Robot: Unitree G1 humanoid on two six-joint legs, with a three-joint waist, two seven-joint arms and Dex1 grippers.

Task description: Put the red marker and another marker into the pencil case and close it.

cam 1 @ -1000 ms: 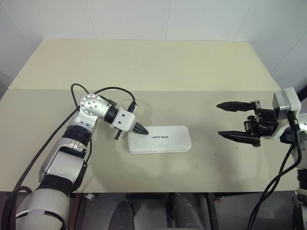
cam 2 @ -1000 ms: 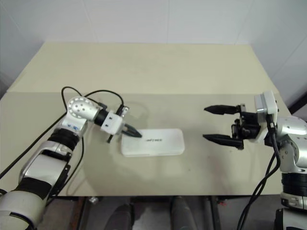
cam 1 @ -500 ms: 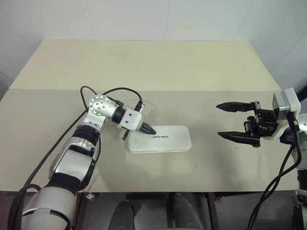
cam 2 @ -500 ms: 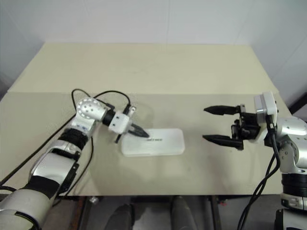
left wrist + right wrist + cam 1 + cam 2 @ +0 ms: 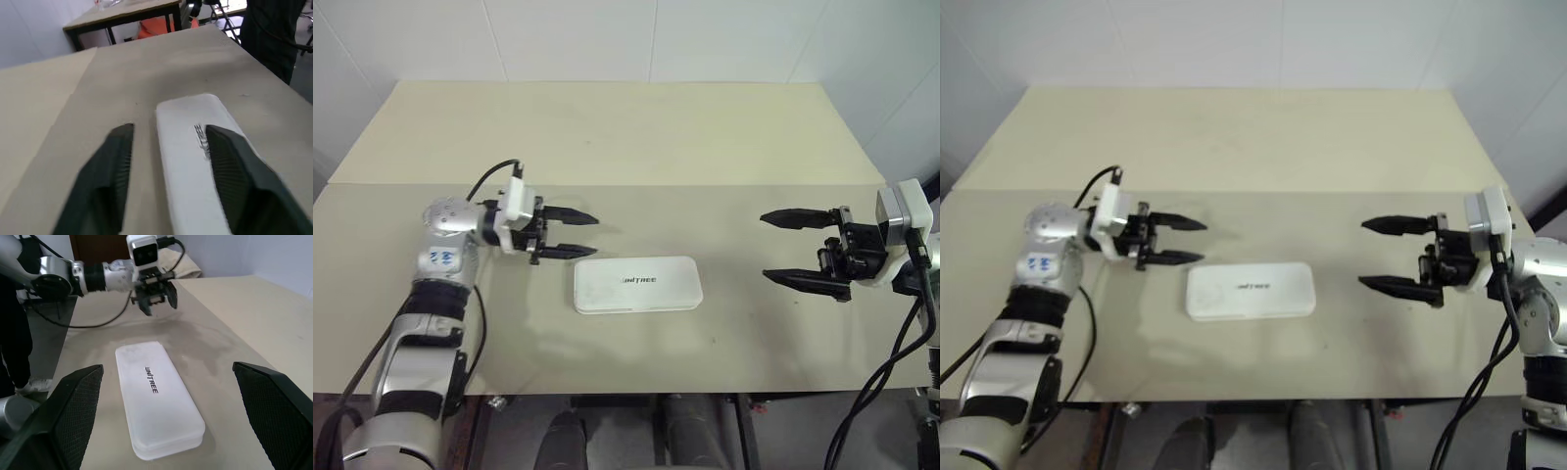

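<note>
Soft, even overhead light is filling the scene, casting faint, diffuse shadows on the table [image 5: 636, 147] beneath the case [image 5: 637, 284] and both arms, while the left gripper's fingers [image 5: 112, 181] are looming blurred and out of focus in the left wrist view.

Smooth white plastic pencil case [image 5: 637, 284], matt beige table [image 5: 607, 137], ribbed black pincer fingers [image 5: 230, 171]

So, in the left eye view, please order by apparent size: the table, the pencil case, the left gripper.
1. The table, by far the largest.
2. The pencil case.
3. The left gripper, smallest, though raised nearer the camera.
</note>
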